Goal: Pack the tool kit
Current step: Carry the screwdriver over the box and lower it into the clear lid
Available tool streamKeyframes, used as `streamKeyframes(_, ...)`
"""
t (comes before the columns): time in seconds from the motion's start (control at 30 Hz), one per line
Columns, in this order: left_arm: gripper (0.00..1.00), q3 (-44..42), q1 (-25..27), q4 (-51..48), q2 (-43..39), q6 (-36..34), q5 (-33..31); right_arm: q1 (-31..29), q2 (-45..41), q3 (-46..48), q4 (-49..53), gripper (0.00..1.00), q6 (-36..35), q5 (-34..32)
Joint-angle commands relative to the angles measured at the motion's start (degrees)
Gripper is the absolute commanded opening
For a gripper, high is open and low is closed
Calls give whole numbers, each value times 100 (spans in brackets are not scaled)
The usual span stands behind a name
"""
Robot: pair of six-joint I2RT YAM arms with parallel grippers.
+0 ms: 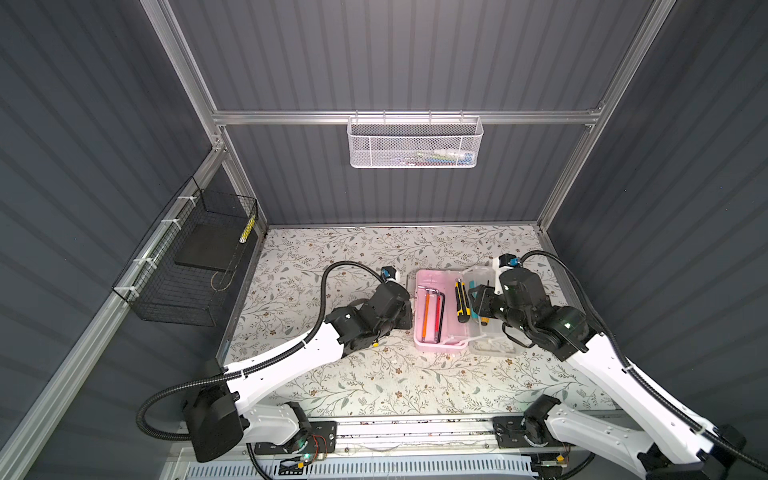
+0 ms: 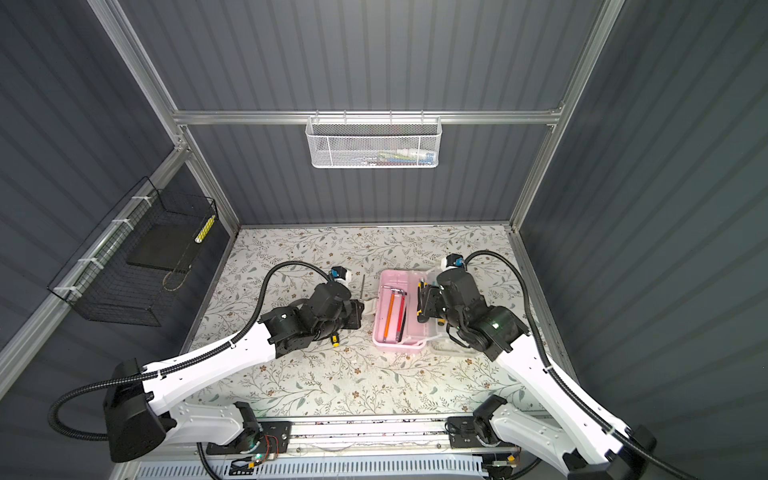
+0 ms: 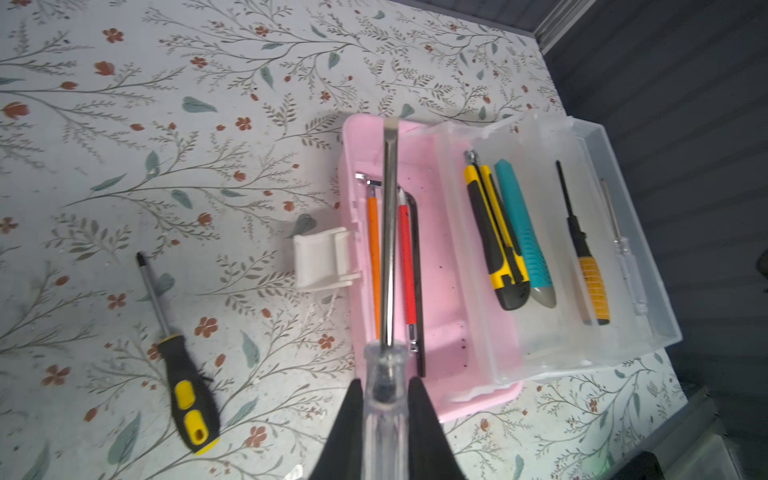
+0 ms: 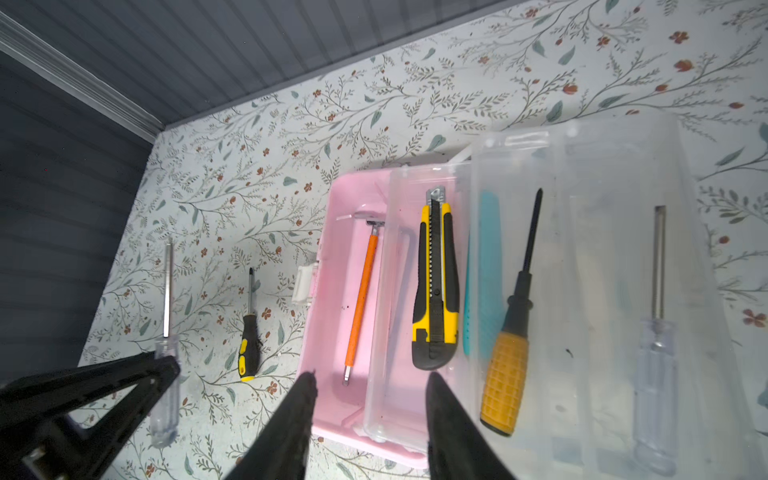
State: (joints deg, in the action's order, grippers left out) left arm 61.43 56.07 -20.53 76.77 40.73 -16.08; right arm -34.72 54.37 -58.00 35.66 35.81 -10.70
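**Item inspected:** the tool kit's pink case point(image 1: 420, 279) stands open on the floral table point(image 1: 374, 386), right of centre in the lower half of both top views. Its long axis runs up and down the frame, and the clear lid point(image 1: 478, 277) is laid flat against its right side. Hex keys point(image 3: 374, 249) lie lengthwise in the pink base. Two utility knives point(image 3: 494, 232) and two slim screwdrivers point(image 3: 592, 282) rest on the clear plastic, all parallel to the case.

**Left gripper** point(image 3: 384, 392): the fingers are clamped on the clear handle of a flat-blade screwdriver point(image 3: 389, 232), just left of the case. Its shaft points to the upper edge of the top views, parallel to the case (judged: aligned so it drops in lengthwise).

**Right gripper** point(image 4: 370, 386): the jaws are apart and empty, poised over the case, presumably waiting.

**Outstanding:** a black-and-yellow screwdriver point(image 3: 187, 395) lies unpacked on the table.
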Motion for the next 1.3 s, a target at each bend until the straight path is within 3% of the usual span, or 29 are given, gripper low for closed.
streamKeyframes(0.0, 0, 284, 94, 188, 245, -43, -16, 21, -118, -64, 235, 45, -12, 39)
streamKeyframes(0.57, 0, 1324, 605, 467, 1161, -139, 60, 139, -206, -132, 397, 45, -102, -13)
streamKeyframes(1.27, 0, 3087, 984, 1303, 3415, 196, 830, 441, -1337, -8, 1311, 46, -1, -572)
